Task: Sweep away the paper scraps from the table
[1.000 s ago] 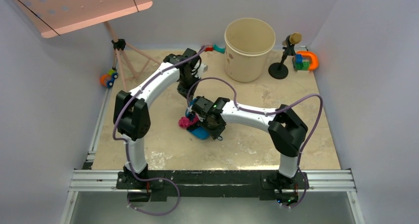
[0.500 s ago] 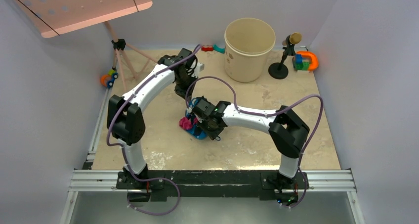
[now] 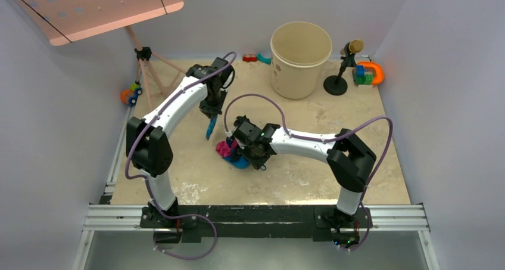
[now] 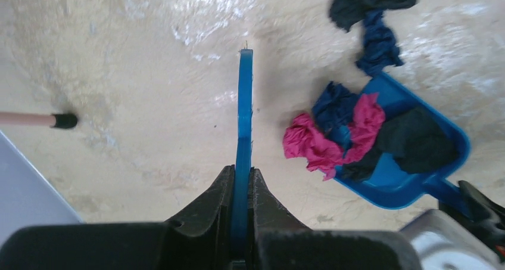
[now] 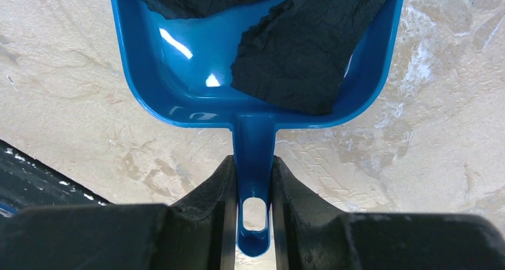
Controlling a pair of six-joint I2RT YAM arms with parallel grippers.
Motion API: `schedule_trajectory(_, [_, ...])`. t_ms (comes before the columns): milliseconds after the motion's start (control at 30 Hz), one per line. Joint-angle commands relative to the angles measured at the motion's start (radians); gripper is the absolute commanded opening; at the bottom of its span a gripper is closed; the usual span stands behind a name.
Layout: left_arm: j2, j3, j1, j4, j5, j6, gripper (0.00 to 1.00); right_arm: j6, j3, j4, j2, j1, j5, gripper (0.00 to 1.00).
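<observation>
Now, scraps' place: most of the paper scraps sit in or at the mouth of the blue dustpan, near the middle of the desk. Black ones lie inside. A pink wad and a dark blue one straddle the lip. The loose dark wads lie on the desk just beyond it.
How they will handle: I judge them very light, soft and springy. Crumpled paper should skid or roll ahead of a push, and a hard flick could bounce it out over the pan wall.
Where to take hold: not by pinching. I would get the brush behind the loose wads and draw them low and slow toward the lip.
Left hand: closed tight on the brush, which I see edge-on, pointing away from the wrist. It stands beside the pile and apart from it. I cannot tell whether it touches the desk.
Right hand: fingers clamped either side of the dustpan's narrow handle, just behind the pan body. The pan appears to rest on the desk.
Risk: tilting the pan could spill the wads perched at its mouth.
</observation>
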Motion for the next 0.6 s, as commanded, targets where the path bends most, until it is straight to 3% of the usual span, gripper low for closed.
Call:
schedule_trajectory(0, [-0.052, -0.084, 0.027, -0.003, -0.062, -0.042, 0.0, 0.012, 0.004, -0.024, -0.022, -0.002, 0.018, 0.0])
schedule_trajectory(333, [-0.045, -0.176, 0.014, 0.102, 0.239, -0.078, 0.0, 0.007, 0.03, -0.019, 0.006, 0.01, 0.01, 0.0])
schedule_trajectory(567, [-0.089, -0.16, 0.009, 0.099, 0.368, -0.054, 0.0, 0.008, 0.019, 0.021, -0.001, 0.014, 0.013, 0.0])
